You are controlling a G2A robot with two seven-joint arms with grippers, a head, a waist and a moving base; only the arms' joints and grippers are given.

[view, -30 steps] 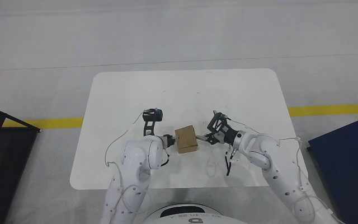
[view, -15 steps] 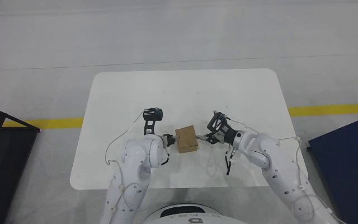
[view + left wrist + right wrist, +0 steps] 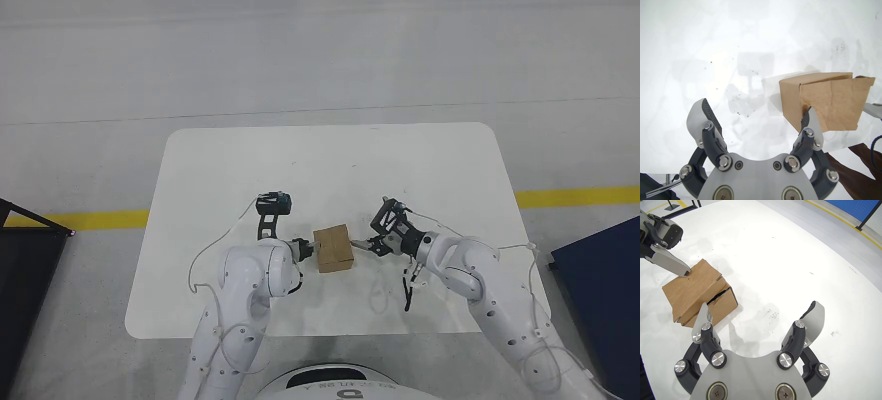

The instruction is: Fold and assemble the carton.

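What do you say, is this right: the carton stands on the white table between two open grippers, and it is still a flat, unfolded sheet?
Not a flat sheet: the right wrist view shows the carton already folded into a box shape, with one seam gaping. The rest holds: it stands on the white table between the open left gripper and right gripper.

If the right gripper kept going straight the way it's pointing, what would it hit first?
Probably the carton: one of the right gripper's fingers sits right at its edge. The other finger faces bare table.
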